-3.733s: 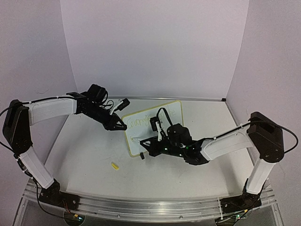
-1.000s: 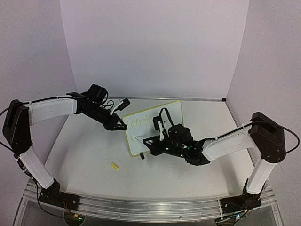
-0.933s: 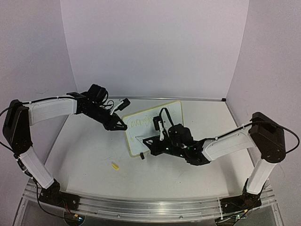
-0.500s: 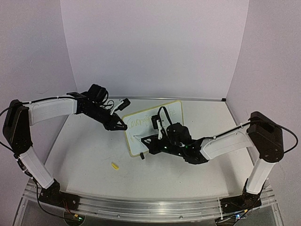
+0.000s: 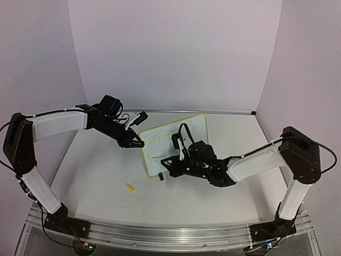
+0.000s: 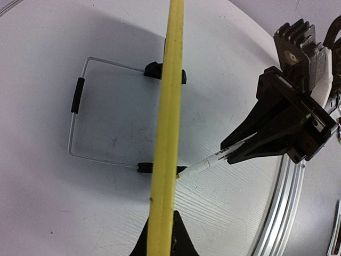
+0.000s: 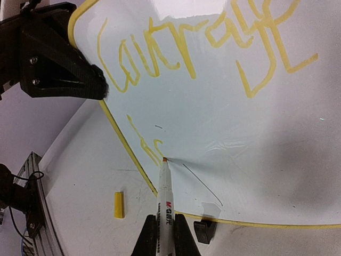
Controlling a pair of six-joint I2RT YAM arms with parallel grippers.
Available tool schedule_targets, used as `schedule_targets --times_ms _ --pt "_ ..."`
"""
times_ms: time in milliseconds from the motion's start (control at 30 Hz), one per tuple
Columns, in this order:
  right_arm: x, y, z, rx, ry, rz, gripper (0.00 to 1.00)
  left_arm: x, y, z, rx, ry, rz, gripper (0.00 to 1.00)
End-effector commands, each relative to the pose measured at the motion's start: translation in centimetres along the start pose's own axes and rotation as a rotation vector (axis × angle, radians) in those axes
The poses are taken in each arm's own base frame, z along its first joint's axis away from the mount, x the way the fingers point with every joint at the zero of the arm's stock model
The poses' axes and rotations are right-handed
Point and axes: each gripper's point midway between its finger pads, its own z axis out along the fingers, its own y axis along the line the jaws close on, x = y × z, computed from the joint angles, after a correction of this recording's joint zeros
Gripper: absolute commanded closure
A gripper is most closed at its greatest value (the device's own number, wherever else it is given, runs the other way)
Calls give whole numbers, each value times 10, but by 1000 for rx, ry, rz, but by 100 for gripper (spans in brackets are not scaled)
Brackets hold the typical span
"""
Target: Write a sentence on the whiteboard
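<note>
The whiteboard (image 5: 194,128) stands tilted at mid-table, white face in a pale yellow frame. My left gripper (image 5: 140,143) is shut on its upper left edge; in the left wrist view the frame (image 6: 169,106) runs edge-on between my fingers (image 6: 178,246). My right gripper (image 5: 171,161) is shut on a white marker (image 7: 164,197). The marker's tip (image 7: 164,159) touches the board's lower left. The sentence (image 7: 160,58) is yellow cursive: a top line and a few short strokes (image 7: 146,146) of a second line.
A small yellow marker cap (image 5: 129,187) lies on the table in front of the board, also in the right wrist view (image 7: 118,205). A black clip foot (image 7: 205,230) sits at the board's bottom edge. A wire stand (image 6: 77,96) props the board from behind.
My right gripper has shifted slightly with the marker along the board's lower left, where short strokes have appeared. The left arm and the board have not moved.
</note>
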Motion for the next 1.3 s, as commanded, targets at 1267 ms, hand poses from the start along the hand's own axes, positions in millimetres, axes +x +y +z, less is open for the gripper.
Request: schedule_targets --times_ms 1267 --pt "-39 13 -3 5 -78 -35 100 18 20 3 -114 86 27 100"
